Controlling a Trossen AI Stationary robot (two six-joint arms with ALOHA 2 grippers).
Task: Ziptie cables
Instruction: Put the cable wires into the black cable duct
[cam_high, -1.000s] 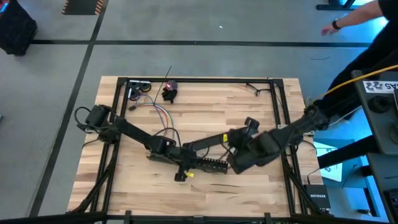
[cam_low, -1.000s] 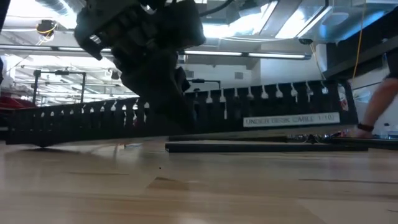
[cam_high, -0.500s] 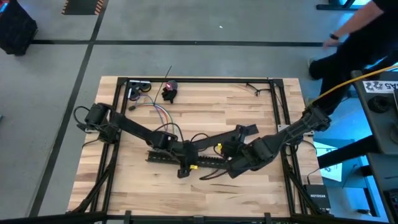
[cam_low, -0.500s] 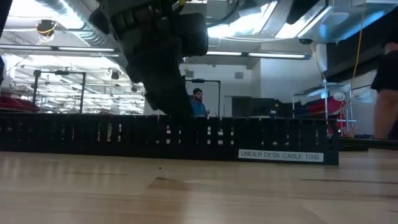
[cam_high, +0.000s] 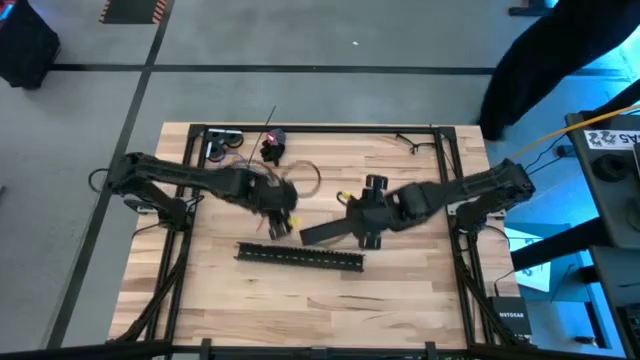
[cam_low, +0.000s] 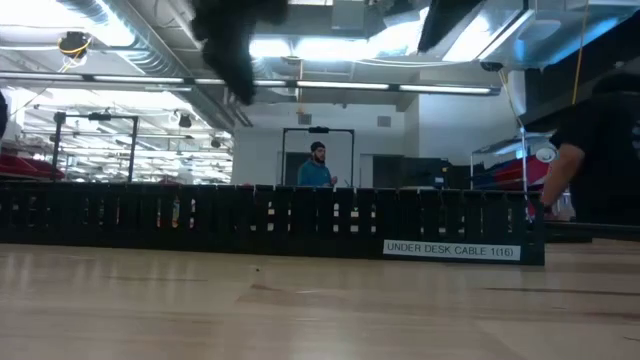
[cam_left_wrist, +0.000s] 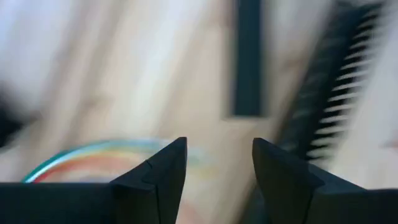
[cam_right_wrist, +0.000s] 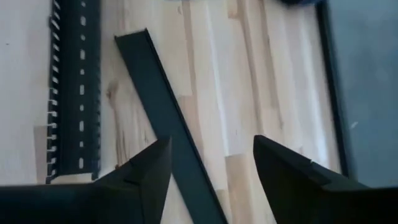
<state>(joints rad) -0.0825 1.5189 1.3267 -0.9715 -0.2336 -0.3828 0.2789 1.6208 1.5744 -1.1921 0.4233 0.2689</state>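
Both arms reach over the wooden surface (cam_high: 400, 290), above the slotted channel (cam_high: 300, 258) lying flat. The left hand (cam_high: 279, 222), fingers apart and empty, hovers just beyond the channel, with the cables (cam_high: 262, 178) beside it. The right hand (cam_high: 352, 205), fingers also apart, hangs over the flat cover (cam_high: 325, 233).

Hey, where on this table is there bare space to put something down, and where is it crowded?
Bare wood runs along the near edge of the table, below the slotted channel, and in the far right stretch toward the frame. It is crowded mid-table: the left gripper over the cables, and the right gripper by the flat cover.
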